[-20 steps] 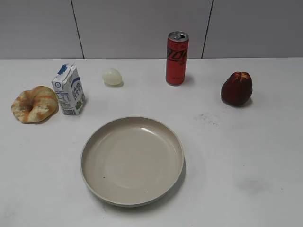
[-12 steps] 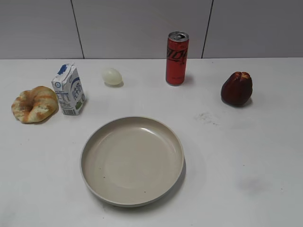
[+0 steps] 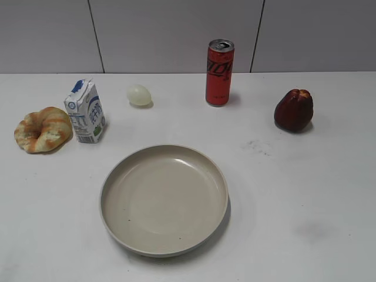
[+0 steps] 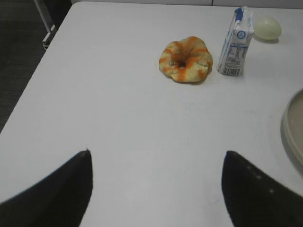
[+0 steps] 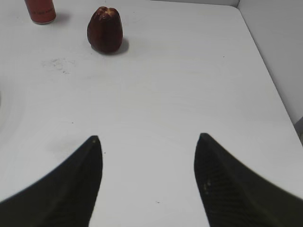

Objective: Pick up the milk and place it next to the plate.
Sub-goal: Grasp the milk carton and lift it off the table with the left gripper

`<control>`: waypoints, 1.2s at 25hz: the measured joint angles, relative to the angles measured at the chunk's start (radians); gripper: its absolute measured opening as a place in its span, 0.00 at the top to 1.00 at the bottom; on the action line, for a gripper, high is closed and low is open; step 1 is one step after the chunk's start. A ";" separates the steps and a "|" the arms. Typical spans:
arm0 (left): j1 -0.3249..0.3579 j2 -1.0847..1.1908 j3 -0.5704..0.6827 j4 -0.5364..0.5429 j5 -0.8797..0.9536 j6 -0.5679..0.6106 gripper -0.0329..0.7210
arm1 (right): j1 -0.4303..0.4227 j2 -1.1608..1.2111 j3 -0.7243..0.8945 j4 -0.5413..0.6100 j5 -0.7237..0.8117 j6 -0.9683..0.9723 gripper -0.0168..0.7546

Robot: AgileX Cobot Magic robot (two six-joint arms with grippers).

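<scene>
Across the last second the outside view shows next to no change: the milk (image 3: 86, 111) stands where it stood, perhaps a hair shifted, and the plate (image 3: 164, 200) has not moved. No arm has entered that view. My reading is that the task is at its very start, with the approach not yet begun.

The milk stands upright near the far left corner of the tabletop (image 3: 305, 194), its long axis vertical and the blue gable ridge on top. In the outside view a printed face turns toward the near edge and slightly right. A bun (image 3: 42, 129) sits just beside it on the left, touching or nearly so; an egg (image 3: 139, 94) lies near it to the right, toward the far edge. The plate lies nearer the front edge, about mid-tabletop, well apart from the milk.

The left tool (image 4: 156, 189) is spread wide and empty, hanging over the near left part of the tabletop with the milk (image 4: 233, 43) ahead of it. The right tool (image 5: 147, 182) is likewise spread and empty over the right side, with a dark red fruit (image 5: 104, 30) and a can (image 5: 40, 10) beyond it.
</scene>
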 joint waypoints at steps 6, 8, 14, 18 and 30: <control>0.000 0.334 -0.060 -0.004 -0.198 0.025 0.11 | 0.000 0.000 0.000 0.000 0.000 0.000 0.37; 0.000 0.473 -0.084 -0.028 -0.261 0.025 0.11 | 0.000 0.000 0.000 0.000 0.000 0.000 0.37; 0.000 0.901 -0.262 -0.175 -0.338 0.129 0.11 | 0.000 0.000 0.000 0.000 0.000 0.000 0.37; -0.018 1.121 -0.445 -0.249 -0.341 0.189 0.11 | 0.000 0.000 0.000 0.000 0.000 0.000 0.37; -0.217 1.602 -0.821 -0.226 -0.289 0.210 0.11 | 0.000 0.000 0.000 0.000 0.000 0.000 0.37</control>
